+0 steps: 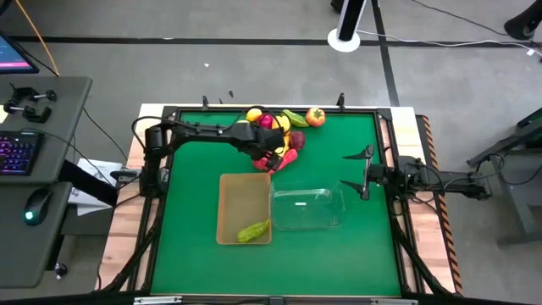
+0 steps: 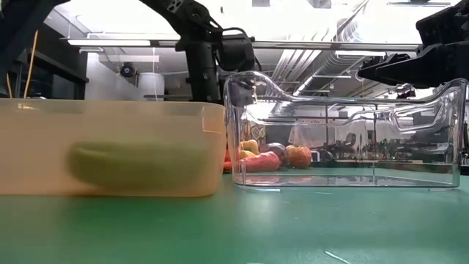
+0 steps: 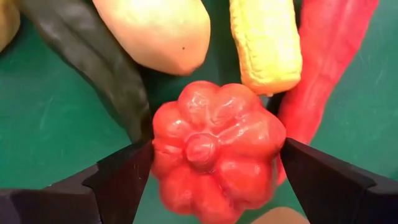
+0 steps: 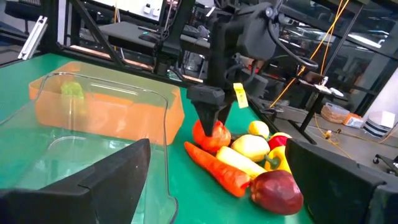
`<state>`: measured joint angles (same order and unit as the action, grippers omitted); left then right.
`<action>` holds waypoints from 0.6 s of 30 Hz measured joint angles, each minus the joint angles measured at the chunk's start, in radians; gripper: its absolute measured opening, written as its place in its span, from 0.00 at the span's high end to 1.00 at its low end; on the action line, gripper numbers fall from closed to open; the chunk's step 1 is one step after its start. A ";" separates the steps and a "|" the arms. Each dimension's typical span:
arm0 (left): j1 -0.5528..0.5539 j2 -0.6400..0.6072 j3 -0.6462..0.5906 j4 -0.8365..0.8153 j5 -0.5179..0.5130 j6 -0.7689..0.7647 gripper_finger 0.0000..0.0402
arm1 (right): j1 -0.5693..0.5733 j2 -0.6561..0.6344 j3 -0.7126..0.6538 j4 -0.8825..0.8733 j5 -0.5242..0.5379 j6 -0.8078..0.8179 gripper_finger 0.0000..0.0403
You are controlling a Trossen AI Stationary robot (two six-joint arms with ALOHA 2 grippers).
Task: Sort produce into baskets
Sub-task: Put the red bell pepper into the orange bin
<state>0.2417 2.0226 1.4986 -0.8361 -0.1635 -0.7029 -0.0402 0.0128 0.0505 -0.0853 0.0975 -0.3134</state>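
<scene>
A pile of toy produce [image 1: 279, 135] lies on the green mat at the far middle of the table. My left gripper [image 1: 269, 158] stands in the pile's near end, shut on a red ribbed tomato [image 3: 214, 155]; it also shows in the right wrist view [image 4: 211, 121]. The tan basket [image 1: 244, 207] holds a green cucumber [image 1: 253, 230]. The clear basket [image 1: 307, 209] stands right of it. My right gripper [image 1: 366, 174] is open and empty, just right of the clear basket. My left gripper pinches the red tomato between its two fingers, one on each of its opposite sides [image 3: 158, 155], the stem dimple facing up. The fingers [image 4: 208, 112] come from above, pointing down. The tomato sits low among the pile; whether it is off the mat I cannot tell.
Close round the tomato lie a dark long vegetable [image 3: 93, 56], a pale yellow piece [image 3: 155, 31], a corn cob [image 3: 264, 43] and a long red piece [image 3: 329, 56]. An orange tomato [image 1: 315, 117] and a green cucumber [image 1: 295, 117] lie at the far edge.
</scene>
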 joint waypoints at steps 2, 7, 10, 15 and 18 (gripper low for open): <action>0.000 0.007 -0.001 -0.001 -0.001 -0.003 0.15 | 0.000 0.000 0.000 0.000 0.000 0.000 0.09; 0.001 0.019 -0.002 -0.002 -0.023 -0.005 0.15 | 0.000 0.000 0.000 0.000 0.000 0.039 0.09; 0.002 0.020 -0.003 -0.001 -0.027 0.028 0.15 | 0.000 0.000 0.000 0.000 0.000 0.088 0.09; 0.001 0.021 -0.004 -0.002 -0.044 0.070 0.21 | 0.000 0.000 0.000 0.000 0.000 0.183 0.09; 0.001 0.021 -0.004 -0.001 -0.055 0.084 0.28 | 0.000 0.000 0.000 0.000 0.000 0.226 0.09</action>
<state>0.2424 2.0433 1.4948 -0.8368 -0.2189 -0.6185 -0.0404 0.0132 0.0505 -0.0853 0.0975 -0.0872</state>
